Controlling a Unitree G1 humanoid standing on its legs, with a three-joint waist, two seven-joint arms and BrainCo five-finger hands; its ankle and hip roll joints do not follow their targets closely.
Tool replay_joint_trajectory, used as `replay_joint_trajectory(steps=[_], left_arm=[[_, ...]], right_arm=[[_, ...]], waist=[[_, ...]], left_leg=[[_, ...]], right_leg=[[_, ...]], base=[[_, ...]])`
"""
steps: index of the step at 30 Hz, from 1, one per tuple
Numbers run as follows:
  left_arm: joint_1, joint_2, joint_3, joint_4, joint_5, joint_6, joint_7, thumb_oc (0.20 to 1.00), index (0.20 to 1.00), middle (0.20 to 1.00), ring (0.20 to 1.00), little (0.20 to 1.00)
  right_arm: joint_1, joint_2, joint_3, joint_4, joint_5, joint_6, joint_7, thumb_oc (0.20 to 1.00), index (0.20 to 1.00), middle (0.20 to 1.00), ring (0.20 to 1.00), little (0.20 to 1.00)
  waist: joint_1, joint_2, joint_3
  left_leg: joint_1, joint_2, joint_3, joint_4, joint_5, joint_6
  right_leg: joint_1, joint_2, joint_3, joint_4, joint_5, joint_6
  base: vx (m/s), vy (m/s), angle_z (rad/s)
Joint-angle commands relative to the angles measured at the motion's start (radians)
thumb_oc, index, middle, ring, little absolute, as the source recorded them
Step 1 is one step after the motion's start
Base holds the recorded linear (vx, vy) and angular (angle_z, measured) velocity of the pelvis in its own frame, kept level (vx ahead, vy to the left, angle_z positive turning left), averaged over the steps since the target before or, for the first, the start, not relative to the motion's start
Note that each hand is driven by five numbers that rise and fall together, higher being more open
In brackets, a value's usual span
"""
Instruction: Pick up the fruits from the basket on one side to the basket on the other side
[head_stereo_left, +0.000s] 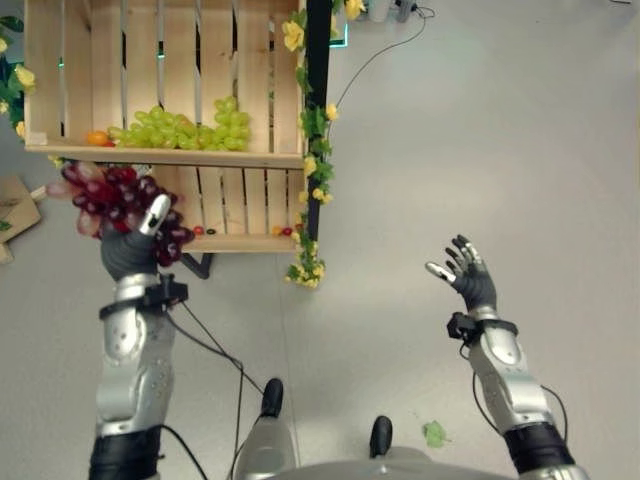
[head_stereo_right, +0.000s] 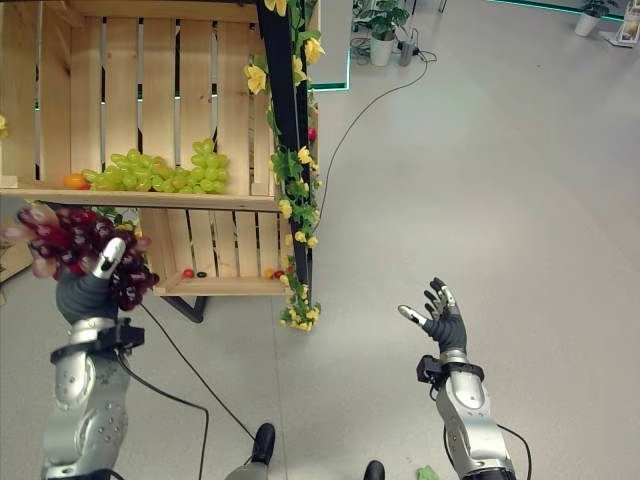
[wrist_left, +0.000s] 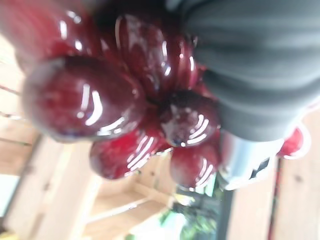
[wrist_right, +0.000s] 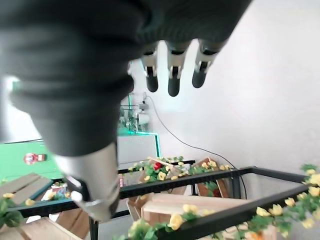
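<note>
Red grapes (head_stereo_left: 118, 205), one big bunch, gripped in left hand (head_stereo_left: 135, 245), fingers curled round it, held up just in front of lower wooden crate (head_stereo_left: 240, 215), below the shelf edge. Green grapes (head_stereo_left: 185, 128) + small orange fruit (head_stereo_left: 96, 138) lie in upper crate (head_stereo_left: 160, 60). Right hand (head_stereo_left: 470, 275) empty, fingers spread loose, over grey floor (head_stereo_left: 480, 150), well apart from crates.

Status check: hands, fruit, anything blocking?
Left robot hand shut on red grapes, held in front of the wooden crate. Right robot hand open, empty, over floor. Green grapes on crate shelf. Nothing blocking.
</note>
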Motion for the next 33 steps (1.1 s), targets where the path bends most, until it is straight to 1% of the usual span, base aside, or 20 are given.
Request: replay_joint_trajectory(steps=[1, 2, 6, 8, 9, 13, 16, 17, 19, 20, 21, 23, 24, 26, 27, 28, 29, 30, 31, 33], left_arm=[[-0.115, 0.072, 0.003, -0.012, -0.039, -0.107, 0.001, 0.200, 0.200, 0.200, 0.200, 0.200], [-0.116, 0.072, 0.003, -0.012, -0.039, -0.108, 0.001, 0.200, 0.200, 0.200, 0.200, 0.200], [-0.291, 0.244, -0.055, 0.119, -0.084, -0.128, 0.037, 0.200, 0.200, 0.200, 0.200, 0.200], [-0.326, 0.280, -0.072, 0.151, -0.116, -0.129, 0.037, 0.200, 0.200, 0.200, 0.200, 0.200], [-0.407, 0.361, -0.111, 0.226, -0.140, -0.134, 0.051, 0.200, 0.200, 0.200, 0.200, 0.200], [-0.545, 0.498, -0.215, 0.379, -0.218, -0.125, 0.032, 0.200, 0.200, 0.200, 0.200, 0.200], [-0.640, 0.577, -0.291, 0.474, -0.258, -0.114, 0.021, 0.200, 0.200, 0.200, 0.200, 0.200], [-0.654, 0.580, -0.302, 0.484, -0.262, -0.117, 0.018, 0.200, 0.200, 0.200, 0.200, 0.200], [-0.781, 0.633, -0.398, 0.600, -0.296, -0.103, 0.011, 0.200, 0.200, 0.200, 0.200, 0.200], [-0.813, 0.633, -0.423, 0.642, -0.320, -0.093, 0.009, 0.200, 0.200, 0.200, 0.200, 0.200], [-0.869, 0.662, -0.472, 0.698, -0.301, -0.078, 0.001, 0.200, 0.200, 0.200, 0.200, 0.200], [-0.964, 0.663, -0.538, 0.807, -0.318, -0.058, -0.005, 0.200, 0.200, 0.200, 0.200, 0.200], [-1.065, 0.684, -0.624, 0.885, -0.269, -0.039, -0.015, 0.200, 0.200, 0.200, 0.200, 0.200], [-1.141, 0.664, -0.668, 0.988, -0.269, -0.017, -0.014, 0.200, 0.200, 0.200, 0.200, 0.200], [-1.214, 0.682, -0.731, 1.049, -0.193, 0.000, -0.029, 0.200, 0.200, 0.200, 0.200, 0.200], [-1.235, 0.680, -0.749, 1.060, -0.194, -0.001, -0.032, 0.200, 0.200, 0.200, 0.200, 0.200], [-1.299, 0.653, -0.787, 1.173, -0.152, 0.030, -0.041, 0.200, 0.200, 0.200, 0.200, 0.200], [-1.383, 0.666, -0.868, 1.237, -0.020, 0.044, -0.055, 0.200, 0.200, 0.200, 0.200, 0.200], [-1.422, 0.661, -0.896, 1.286, 0.053, 0.052, -0.043, 0.200, 0.200, 0.200, 0.200, 0.200], [-1.446, 0.654, -0.917, 1.324, 0.099, 0.059, -0.053, 0.200, 0.200, 0.200, 0.200, 0.200]], right_arm=[[-0.032, -0.043, 0.010, -0.020, -0.005, -0.027, 0.021, 1.000, 1.000, 1.000, 1.000, 1.000], [-0.032, -0.042, 0.010, -0.020, -0.005, -0.027, 0.021, 1.000, 1.000, 1.000, 1.000, 1.000], [-0.050, -0.050, 0.048, 0.016, -0.004, -0.023, 0.028, 1.000, 1.000, 1.000, 1.000, 1.000], [-0.051, -0.051, 0.056, 0.020, -0.003, -0.021, 0.031, 1.000, 1.000, 1.000, 1.000, 1.000], [-0.056, -0.051, 0.075, 0.036, -0.003, -0.018, 0.033, 1.000, 1.000, 1.000, 1.000, 1.000], [-0.063, -0.050, 0.105, 0.053, 0.003, -0.013, 0.037, 1.000, 1.000, 1.000, 1.000, 1.000], [-0.071, -0.049, 0.130, 0.070, 0.010, -0.012, 0.037, 1.000, 1.000, 1.000, 1.000, 1.000], [-0.072, -0.046, 0.127, 0.071, 0.010, -0.012, 0.037, 1.000, 1.000, 1.000, 1.000, 1.000], [-0.081, -0.044, 0.152, 0.083, 0.016, -0.013, 0.036, 1.000, 1.000, 1.000, 1.000, 1.000], [-0.081, -0.045, 0.162, 0.087, 0.019, -0.012, 0.036, 1.000, 1.000, 1.000, 1.000, 1.000], [-0.084, -0.048, 0.172, 0.093, 0.021, -0.013, 0.034, 1.000, 1.000, 1.000, 1.000, 1.000], [-0.091, -0.045, 0.184, 0.099, 0.026, -0.013, 0.034, 1.000, 1.000, 1.000, 1.000, 1.000], [-0.098, -0.045, 0.193, 0.107, 0.030, -0.016, 0.030, 1.000, 1.000, 1.000, 1.000, 1.000], [-0.106, -0.044, 0.206, 0.107, 0.038, -0.016, 0.032, 1.000, 1.000, 1.000, 1.000, 1.000], [-0.108, -0.050, 0.216, 0.113, 0.043, -0.019, 0.030, 1.000, 1.000, 1.000, 1.000, 1.000], [-0.110, -0.044, 0.212, 0.114, 0.043, -0.020, 0.030, 1.000, 1.000, 1.000, 1.000, 1.000], [-0.116, -0.042, 0.222, 0.119, 0.048, -0.018, 0.034, 1.000, 1.000, 1.000, 1.000, 1.000], [-0.122, -0.051, 0.227, 0.128, 0.052, -0.025, 0.030, 1.000, 1.000, 1.000, 1.000, 1.000], [-0.128, -0.053, 0.228, 0.133, 0.054, -0.029, 0.035, 1.000, 1.000, 1.000, 1.000, 1.000], [-0.130, -0.049, 0.228, 0.131, 0.057, -0.032, 0.039, 1.000, 1.000, 1.000, 1.000, 1.000]], waist=[[-0.019, 0.030, -0.064], [-0.019, 0.030, -0.064], [-0.037, 0.037, -0.078], [-0.042, 0.039, -0.080], [-0.049, 0.043, -0.084], [-0.062, 0.050, -0.089], [-0.071, 0.059, -0.093], [-0.068, 0.056, -0.091], [-0.078, 0.064, -0.092], [-0.084, 0.068, -0.094], [-0.088, 0.073, -0.095], [-0.093, 0.075, -0.095], [-0.098, 0.078, -0.095], [-0.105, 0.081, -0.094], [-0.112, 0.089, -0.097], [-0.109, 0.084, -0.095], [-0.117, 0.085, -0.094], [-0.124, 0.090, -0.093], [-0.127, 0.090, -0.094], [-0.128, 0.084, -0.092]], left_leg=[[-0.002, 0.020, -0.010, 0.006, -0.101, -0.006], [-0.002, 0.020, -0.010, 0.006, -0.101, -0.006], [0.002, 0.019, -0.002, 0.007, -0.105, -0.007], [0.004, 0.019, -0.001, 0.006, -0.106, -0.006], [0.005, 0.019, 0.001, 0.008, -0.107, -0.005], [0.005, 0.017, 0.005, 0.011, -0.108, -0.005], [0.007, 0.016, 0.006, 0.013, -0.108, -0.005], [0.006, 0.016, 0.006, 0.013, -0.108, -0.005], [0.007, 0.017, 0.008, 0.014, -0.109, -0.005], [0.009, 0.017, 0.010, 0.012, -0.108, -0.005], [0.010, 0.017, 0.012, 0.011, -0.109, -0.005], [0.012, 0.018, 0.016, 0.012, -0.110, -0.005], [0.012, 0.018, 0.018, 0.014, -0.111, -0.006], [0.015, 0.017, 0.022, 0.014, -0.112, -0.005], [0.016, 0.017, 0.026, 0.015, -0.113, -0.005], [0.016, 0.017, 0.026, 0.015, -0.114, -0.005], [0.019, 0.018, 0.032, 0.018, -0.116, -0.005], [0.026, 0.019, 0.039, 0.019, -0.121, -0.006], [0.022, 0.019, 0.041, 0.019, -0.117, -0.005], [0.021, 0.020, 0.046, 0.019, -0.119, -0.004]], right_leg=[[0.005, 0.017, -0.036, 0.111, -0.189, -0.018], [0.006, 0.017, -0.036, 0.110, -0.189, -0.018], [0.011, 0.012, -0.033, 0.107, -0.186, -0.009], [0.010, 0.010, -0.031, 0.110, -0.185, -0.005], [0.008, 0.007, -0.029, 0.114, -0.183, -0.001], [0.008, 0.003, -0.029, 0.115, -0.179, 0.007], [0.006, 0.001, -0.026, 0.119, -0.177, 0.012], [0.006, 0.001, -0.026, 0.120, -0.177, 0.012], [0.005, 0.000, -0.026, 0.122, -0.178, 0.017], [0.006, -0.002, -0.027, 0.121, -0.178, 0.018], [0.007, -0.003, -0.026, 0.121, -0.177, 0.020], [0.007, -0.005, -0.027, 0.121, -0.176, 0.024], [0.006, -0.006, -0.027, 0.121, -0.174, 0.026], [0.006, -0.009, -0.025, 0.123, -0.173, 0.030], [0.005, -0.010, -0.025, 0.124, -0.171, 0.033], [0.005, -0.010, -0.025, 0.124, -0.172, 0.033], [0.005, -0.014, -0.022, 0.125, -0.170, 0.036], [0.007, -0.016, -0.020, 0.129, -0.173, 0.038], [0.003, -0.017, -0.019, 0.128, -0.168, 0.040], [-0.001, -0.018, -0.018, 0.130, -0.167, 0.041]], base=[[0.00, 0.000, 0.00], [0.00, 0.000, 0.00], [0.03, 0.004, -0.04], [0.02, 0.004, -0.04], [0.00, 0.000, 0.00], [0.01, -0.001, -0.01], [0.01, -0.001, -0.01], [0.00, 0.000, 0.00], [0.01, 0.002, -0.02], [0.00, 0.000, 0.00], [0.00, 0.000, 0.00], [0.00, 0.000, 0.00], [0.00, 0.000, 0.00], [0.00, 0.000, 0.00], [0.01, 0.011, -0.05], [0.02, 0.020, -0.06], [0.03, 0.016, -0.07], [0.02, 0.024, -0.08], [0.00, 0.012, -0.12], [-0.01, 0.010, -0.19]])
